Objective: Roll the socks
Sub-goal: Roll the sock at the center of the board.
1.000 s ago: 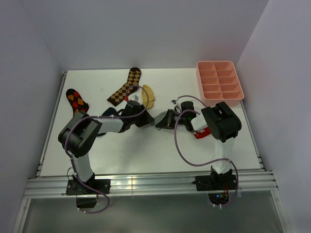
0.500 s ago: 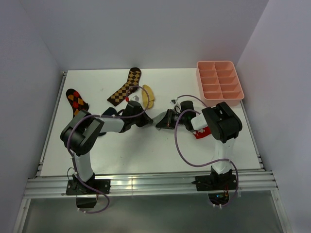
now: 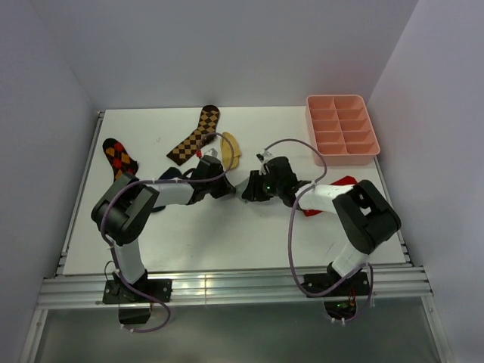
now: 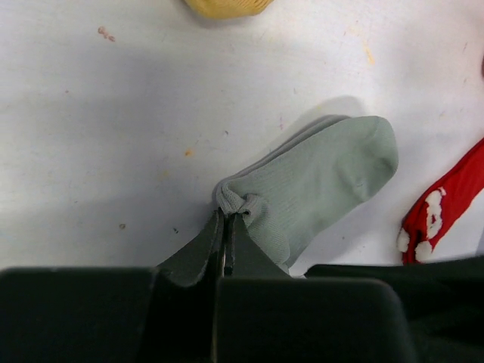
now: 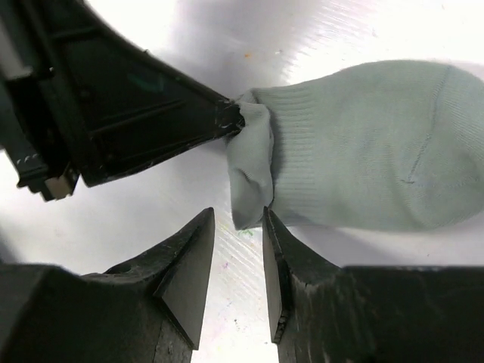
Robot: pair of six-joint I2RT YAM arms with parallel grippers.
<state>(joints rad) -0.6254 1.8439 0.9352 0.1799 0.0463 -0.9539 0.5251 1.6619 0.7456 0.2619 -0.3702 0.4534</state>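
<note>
A grey sock [image 4: 325,181] is lying flat near the middle of the white table [image 3: 227,234], between the two arms. The left gripper [image 4: 227,224] is pinching the sock's cuff edge, its fingers pressing together on a small bunch of fabric. The right gripper [image 5: 237,223] is facing the left one across that cuff. Its fingers are standing a narrow gap apart, and the lower corner of the cuff is hanging just at the mouth of the gap (not clamped). The sock's toe is pointing toward a red sock with white trim [image 4: 439,204], which is lying near it without touching. A mustard yellow sock [image 3: 231,148] is lying farther back, just beside a brown checkered sock [image 3: 195,136]. A pink tray [image 3: 355,159] is sitting at the far right corner.
</note>
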